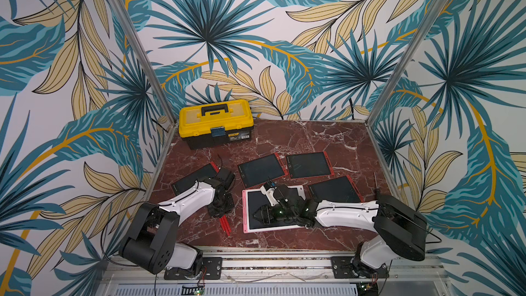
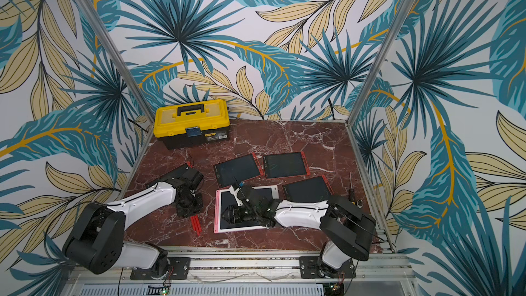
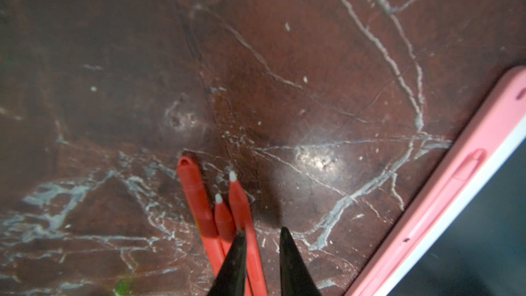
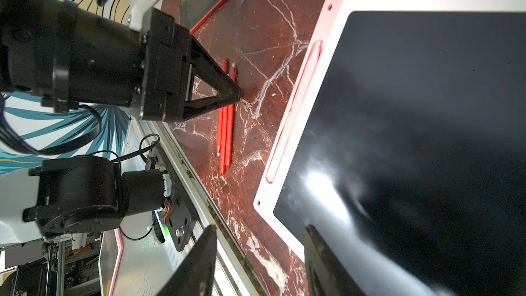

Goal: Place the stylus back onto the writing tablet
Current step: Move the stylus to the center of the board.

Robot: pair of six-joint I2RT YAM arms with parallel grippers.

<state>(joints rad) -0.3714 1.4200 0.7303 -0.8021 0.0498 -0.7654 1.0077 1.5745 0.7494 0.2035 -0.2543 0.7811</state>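
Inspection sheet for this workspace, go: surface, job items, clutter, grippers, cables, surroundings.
Surface: red-brown marble tabletop, white-veined, a few pale specks.
Job's things: three red styluses lying side by side on the tabletop, beside the pink writing tablet; none of them on it.
Clutter: yellow toolbox at the back; four red-framed tablets lying flat.
Grippers: left gripper narrowly open, tips down at the styluses; right gripper open, empty, over that tablet.
Cables: black cable looping beside the left arm's base.
Surroundings: leaf-patterned walls; metal rail in front.
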